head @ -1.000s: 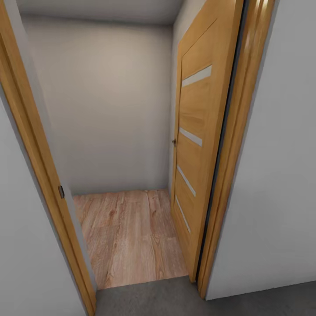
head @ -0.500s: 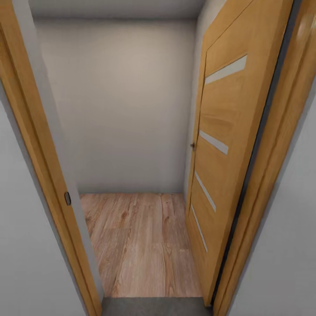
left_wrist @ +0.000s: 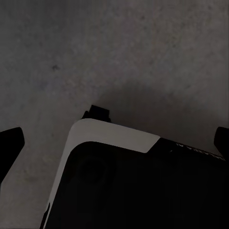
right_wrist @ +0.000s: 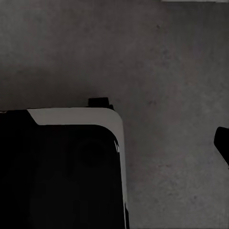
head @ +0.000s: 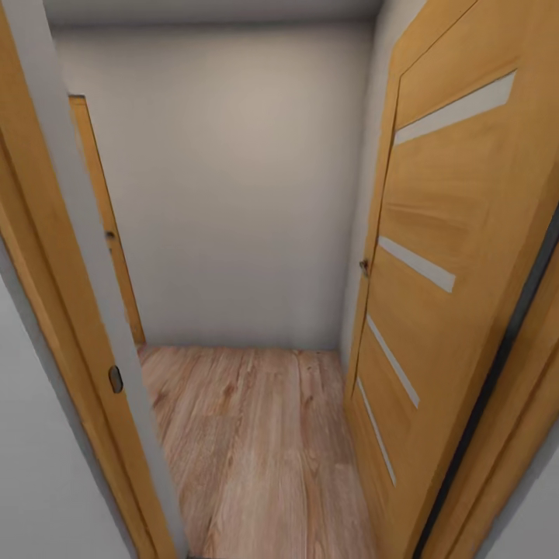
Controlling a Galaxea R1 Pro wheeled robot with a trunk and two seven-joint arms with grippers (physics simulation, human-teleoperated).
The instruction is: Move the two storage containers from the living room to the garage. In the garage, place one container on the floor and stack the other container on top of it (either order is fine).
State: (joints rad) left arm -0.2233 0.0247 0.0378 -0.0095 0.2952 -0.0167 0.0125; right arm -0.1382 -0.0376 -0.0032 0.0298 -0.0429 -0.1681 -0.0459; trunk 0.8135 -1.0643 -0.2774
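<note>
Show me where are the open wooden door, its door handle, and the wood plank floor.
open wooden door point(head: 442, 233), head view, middle of its panel.
door handle point(head: 363, 266), head view, the knob itself.
wood plank floor point(head: 264, 450), head view, bare middle planks.

The open door point(head: 458, 256) is warm honey-toned wood with a smooth, faintly satin finish and pale, matt inlaid strips. The door frame point(head: 54, 256) has the same wood grain, slightly glossy along its edge. Beyond it the plank floor point(head: 256, 442) is light wood with visible grain and knots, matt. The far wall point(head: 233, 186) looks plain, smooth and matt. Under the wrist cameras the floor point(left_wrist: 143, 47) is dark grey, rough and concrete-like, beside the robot's base point(left_wrist: 143, 191), black and white smooth plastic.
</note>
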